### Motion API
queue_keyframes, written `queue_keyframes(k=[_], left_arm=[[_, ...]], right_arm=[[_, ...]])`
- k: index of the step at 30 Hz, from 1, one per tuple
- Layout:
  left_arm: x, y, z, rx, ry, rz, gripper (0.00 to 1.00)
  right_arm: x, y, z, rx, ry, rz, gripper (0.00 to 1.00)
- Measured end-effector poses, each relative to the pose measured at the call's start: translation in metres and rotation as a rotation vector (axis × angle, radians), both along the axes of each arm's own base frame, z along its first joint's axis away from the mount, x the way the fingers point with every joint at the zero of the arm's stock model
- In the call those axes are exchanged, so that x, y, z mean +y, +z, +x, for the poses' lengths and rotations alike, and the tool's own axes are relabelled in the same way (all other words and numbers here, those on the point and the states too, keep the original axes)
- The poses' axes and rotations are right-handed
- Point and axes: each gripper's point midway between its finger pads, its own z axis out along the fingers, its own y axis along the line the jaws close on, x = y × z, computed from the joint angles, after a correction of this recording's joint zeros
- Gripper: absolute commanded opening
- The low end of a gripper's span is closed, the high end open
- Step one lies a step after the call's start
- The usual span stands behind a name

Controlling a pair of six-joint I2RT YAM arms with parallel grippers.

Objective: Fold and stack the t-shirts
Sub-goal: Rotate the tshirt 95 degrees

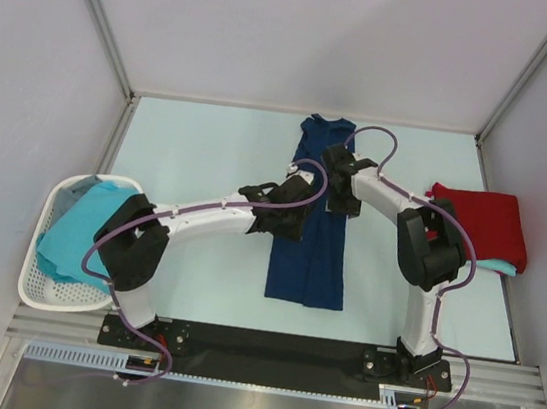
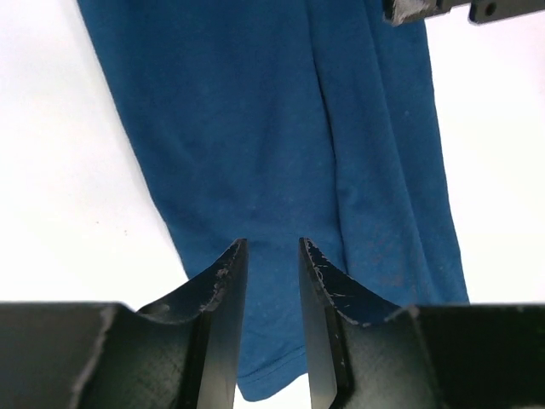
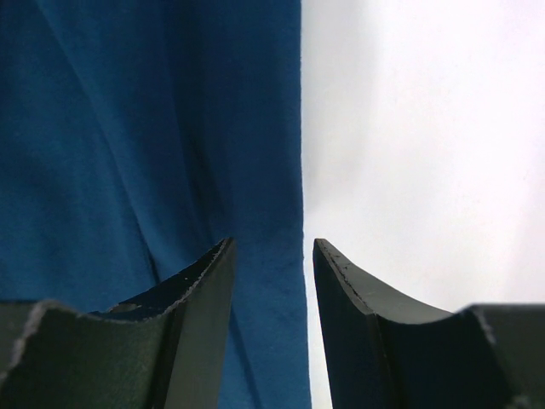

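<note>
The navy shirt [image 1: 309, 260] lies in the middle of the table [image 1: 209, 156], folded lengthwise into a narrow strip. Both tools are near its middle. The left gripper [image 2: 271, 245] hangs above the cloth with its fingers a little apart and nothing pinched between them. The right gripper [image 3: 271, 245] is also released, its jaws straddling the strip's right edge. The risk, as I judge it, is an uneven pick-up. The right jaws could close on only a sliver of that edge and let it slip, or either tool could catch just the top layer, so the lengthwise fold opens or the cross fold lands crooked. The strip's long axis runs from the arms toward the far wall, collar at the far end, hem nearest the bases. To the right a folded red shirt [image 1: 484, 217] rests on a turquoise shirt [image 1: 499, 267]. At the left, a white basket [image 1: 36, 284] holds more turquoise cloth [image 1: 79, 229].
</note>
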Motion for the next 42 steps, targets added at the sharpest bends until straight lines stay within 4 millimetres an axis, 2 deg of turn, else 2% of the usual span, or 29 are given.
queue_keyframes(k=[6, 11, 25, 29, 32, 33, 35, 42], left_arm=[[-0.001, -0.005, -0.001, 0.013, -0.009, 0.006, 0.35], [-0.003, -0.011, -0.003, 0.031, -0.018, 0.008, 0.34], [-0.003, -0.015, -0.004, 0.041, -0.030, 0.015, 0.34], [-0.003, -0.015, -0.005, 0.041, -0.032, 0.015, 0.34], [-0.004, -0.015, -0.005, 0.043, -0.034, 0.013, 0.34], [-0.004, -0.015, -0.006, 0.045, -0.036, 0.011, 0.34], [-0.004, -0.015, -0.006, 0.047, -0.037, 0.010, 0.34], [-0.005, -0.016, -0.007, 0.049, -0.046, 0.010, 0.34]], right_arm=[[-0.007, -0.003, 0.002, 0.003, -0.017, -0.001, 0.47], [-0.010, -0.004, 0.002, 0.006, -0.024, 0.003, 0.42], [-0.005, -0.019, 0.002, 0.035, -0.023, 0.022, 0.36], [-0.003, -0.019, 0.001, 0.038, -0.023, 0.035, 0.26], [-0.001, -0.020, 0.002, 0.035, -0.027, 0.046, 0.14], [-0.001, -0.020, 0.003, 0.034, -0.028, 0.047, 0.07], [0.001, -0.020, 0.003, 0.032, -0.031, 0.056, 0.01], [0.001, -0.021, 0.002, 0.025, -0.043, 0.063, 0.00]])
